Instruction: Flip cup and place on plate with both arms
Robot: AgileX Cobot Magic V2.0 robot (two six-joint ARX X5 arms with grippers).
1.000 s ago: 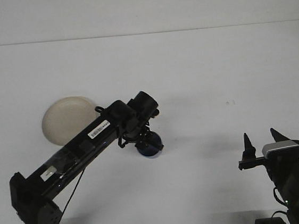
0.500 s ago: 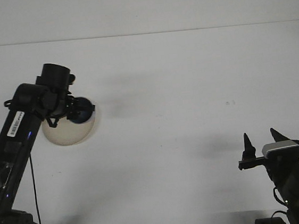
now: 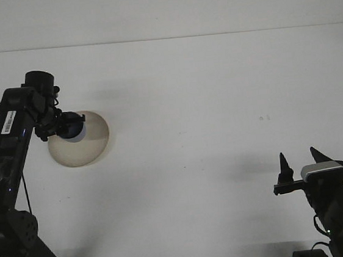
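A beige plate [image 3: 87, 147] lies on the white table at the left. My left gripper [image 3: 67, 125] hangs over the plate's upper left part, shut on a small blue cup [image 3: 72, 130] with a pale side. Whether the cup touches the plate I cannot tell. The black left arm [image 3: 10, 142] covers the plate's left edge. My right gripper [image 3: 299, 162] stands open at the lower right, far from the plate, its two pointed fingers up with nothing between them.
The table's far edge [image 3: 162, 37] meets a pale wall at the top. Two tiny dark specks [image 3: 263, 117] mark the table at the right. The right arm's base [image 3: 342, 208] fills the lower right corner.
My left arm has swung the cup from the table's middle leftwards to above the plate, then slightly further left over the last half second. The right arm has not moved.
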